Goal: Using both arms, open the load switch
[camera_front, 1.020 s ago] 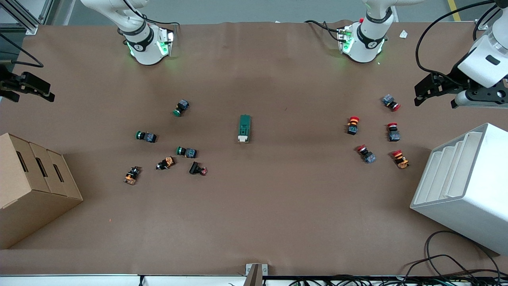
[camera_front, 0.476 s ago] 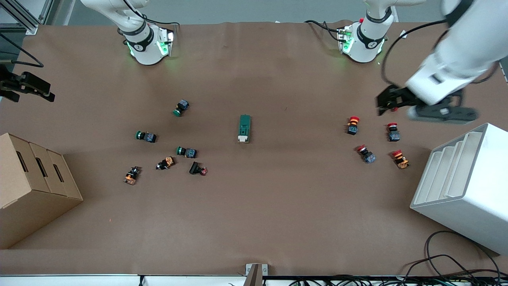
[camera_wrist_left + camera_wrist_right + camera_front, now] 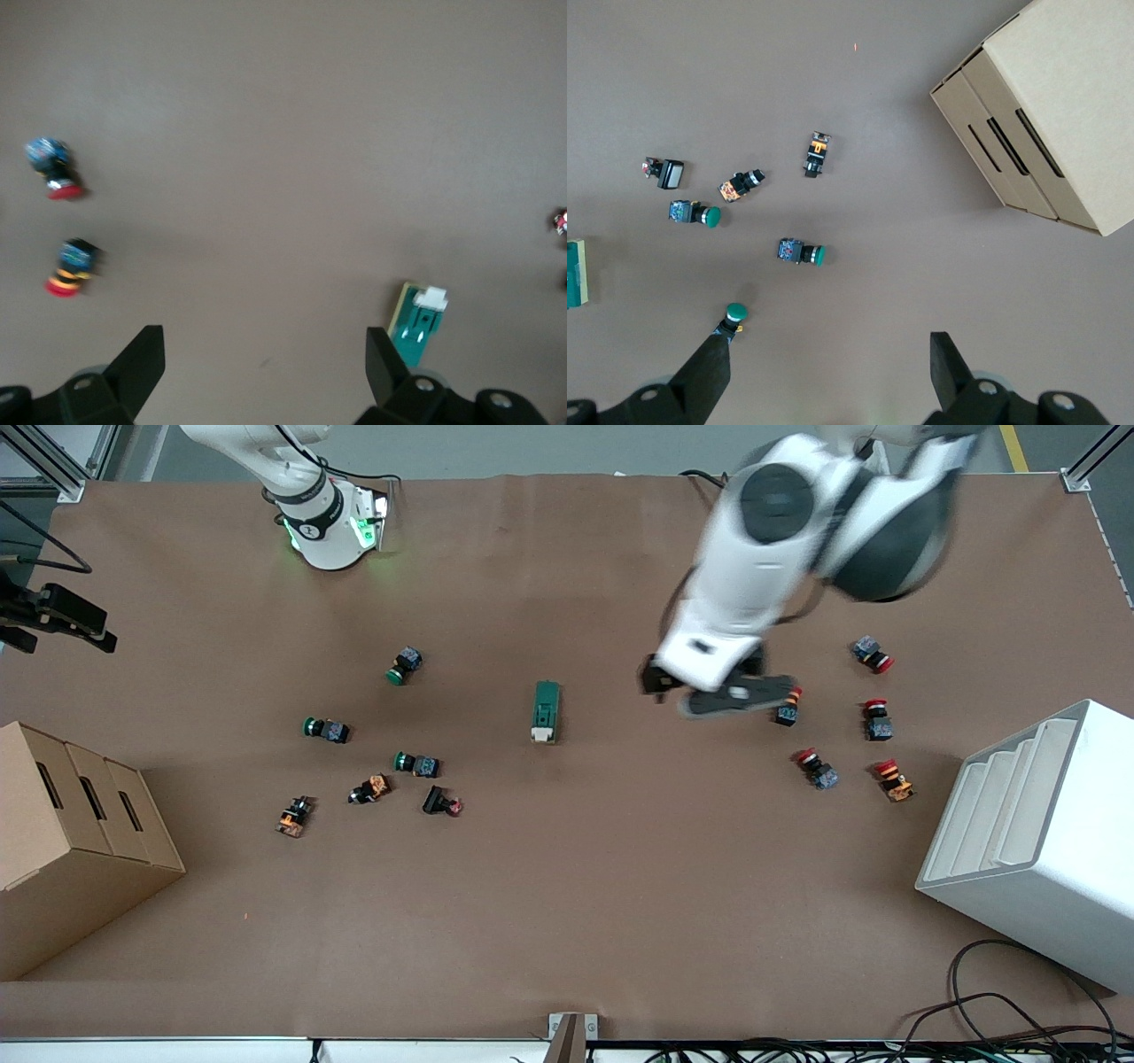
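Green load switch (image 3: 547,711) lies mid-counter, I see; my left claw (image 3: 657,684) hovers wide over bare counter beside it, right claw (image 3: 53,615) waits wide over the counter's edge

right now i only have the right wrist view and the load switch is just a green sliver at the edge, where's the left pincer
Observer: The left pincer is open, over bare table beside the load switch, toward the left arm's end.
Operator: which end has the toggle
Observer: The white toggle is at the end nearer the front camera.
Operator: and where am i on the table
Observer: The right pincer, open, hangs over the table edge at the right arm's end.
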Controlling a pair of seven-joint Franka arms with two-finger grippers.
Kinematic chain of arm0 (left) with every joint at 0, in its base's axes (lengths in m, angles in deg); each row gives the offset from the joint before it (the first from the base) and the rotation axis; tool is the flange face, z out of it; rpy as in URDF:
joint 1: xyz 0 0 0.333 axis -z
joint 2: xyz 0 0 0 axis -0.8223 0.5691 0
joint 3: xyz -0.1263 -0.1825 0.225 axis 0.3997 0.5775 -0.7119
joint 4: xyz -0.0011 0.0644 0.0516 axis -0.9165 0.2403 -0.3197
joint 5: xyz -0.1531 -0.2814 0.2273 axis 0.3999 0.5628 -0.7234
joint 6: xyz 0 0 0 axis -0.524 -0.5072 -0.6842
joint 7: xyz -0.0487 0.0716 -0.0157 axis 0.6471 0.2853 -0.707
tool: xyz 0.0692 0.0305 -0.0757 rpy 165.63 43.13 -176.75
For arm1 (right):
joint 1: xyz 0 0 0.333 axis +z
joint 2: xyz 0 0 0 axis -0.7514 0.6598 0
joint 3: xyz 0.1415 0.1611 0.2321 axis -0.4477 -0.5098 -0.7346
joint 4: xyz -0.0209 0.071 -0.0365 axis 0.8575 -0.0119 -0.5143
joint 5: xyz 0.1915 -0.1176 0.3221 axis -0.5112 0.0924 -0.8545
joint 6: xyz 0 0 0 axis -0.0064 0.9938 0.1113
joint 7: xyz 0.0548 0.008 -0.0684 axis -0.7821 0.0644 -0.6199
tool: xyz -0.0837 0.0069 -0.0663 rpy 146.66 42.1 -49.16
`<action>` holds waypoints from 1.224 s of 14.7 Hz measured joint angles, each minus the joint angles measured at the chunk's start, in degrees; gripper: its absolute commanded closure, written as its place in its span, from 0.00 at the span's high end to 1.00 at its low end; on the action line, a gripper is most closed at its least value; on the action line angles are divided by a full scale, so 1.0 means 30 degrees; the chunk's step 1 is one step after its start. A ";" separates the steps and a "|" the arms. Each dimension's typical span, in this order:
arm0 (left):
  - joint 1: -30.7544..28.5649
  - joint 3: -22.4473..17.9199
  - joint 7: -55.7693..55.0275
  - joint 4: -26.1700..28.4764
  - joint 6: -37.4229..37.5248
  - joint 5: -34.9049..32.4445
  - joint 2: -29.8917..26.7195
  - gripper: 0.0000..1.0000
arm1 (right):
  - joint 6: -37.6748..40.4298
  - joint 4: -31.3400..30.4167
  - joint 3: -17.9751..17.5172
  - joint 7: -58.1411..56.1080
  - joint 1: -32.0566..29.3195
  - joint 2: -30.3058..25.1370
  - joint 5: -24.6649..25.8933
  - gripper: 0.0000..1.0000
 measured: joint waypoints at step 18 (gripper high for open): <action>1.0365 0.0125 -2.3996 0.4278 -0.3029 -2.1045 0.7512 0.99 | -0.1188 0.1358 0.0006 0.3287 -0.0580 0.3146 -0.0545 1.00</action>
